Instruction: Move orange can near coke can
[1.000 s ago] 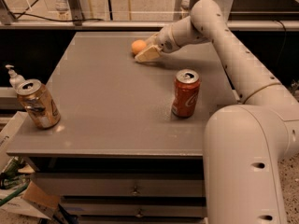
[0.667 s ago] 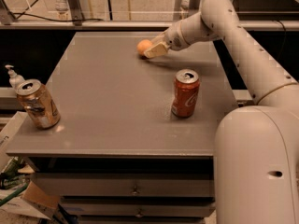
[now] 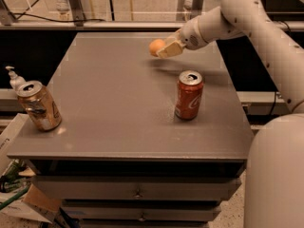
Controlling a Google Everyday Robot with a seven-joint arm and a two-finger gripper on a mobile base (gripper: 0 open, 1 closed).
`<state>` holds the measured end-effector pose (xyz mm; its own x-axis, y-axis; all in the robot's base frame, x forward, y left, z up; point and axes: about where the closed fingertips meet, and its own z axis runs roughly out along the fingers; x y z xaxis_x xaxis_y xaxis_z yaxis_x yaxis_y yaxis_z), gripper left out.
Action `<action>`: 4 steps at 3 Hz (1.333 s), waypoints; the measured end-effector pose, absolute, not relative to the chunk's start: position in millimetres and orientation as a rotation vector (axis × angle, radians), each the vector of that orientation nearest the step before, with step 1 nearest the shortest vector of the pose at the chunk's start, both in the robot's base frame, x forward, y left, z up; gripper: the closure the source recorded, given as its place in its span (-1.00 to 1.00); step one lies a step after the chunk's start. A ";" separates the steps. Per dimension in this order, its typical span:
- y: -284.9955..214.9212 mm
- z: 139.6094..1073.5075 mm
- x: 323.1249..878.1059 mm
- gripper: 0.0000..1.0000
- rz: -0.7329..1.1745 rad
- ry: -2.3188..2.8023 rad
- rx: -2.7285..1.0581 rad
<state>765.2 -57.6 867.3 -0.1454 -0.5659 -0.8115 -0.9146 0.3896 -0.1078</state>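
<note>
The orange (image 3: 155,47) is a small round fruit held in my gripper (image 3: 164,49), lifted above the grey table (image 3: 114,103) near its far middle; its shadow falls on the tabletop below. The gripper is shut on the orange, with the white arm reaching in from the right. The red coke can (image 3: 189,95) stands upright on the table, in front of and slightly right of the held orange.
A dented gold-brown can (image 3: 39,105) stands near the table's front left edge. A small pump bottle (image 3: 14,78) sits just beyond the left edge. The arm's white base (image 3: 275,175) fills the lower right. Drawers are under the tabletop.
The gripper has lifted the orange off the table and carried it to the right, closer to above the coke can. Both cans have stayed put.
</note>
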 end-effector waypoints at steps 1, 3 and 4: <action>-83.5 883.0 739.1 1.00 0.510 1.844 -1.302; -165.7 898.3 667.2 1.00 0.502 1.922 -1.340; -204.5 894.2 625.5 1.00 0.522 1.981 -1.348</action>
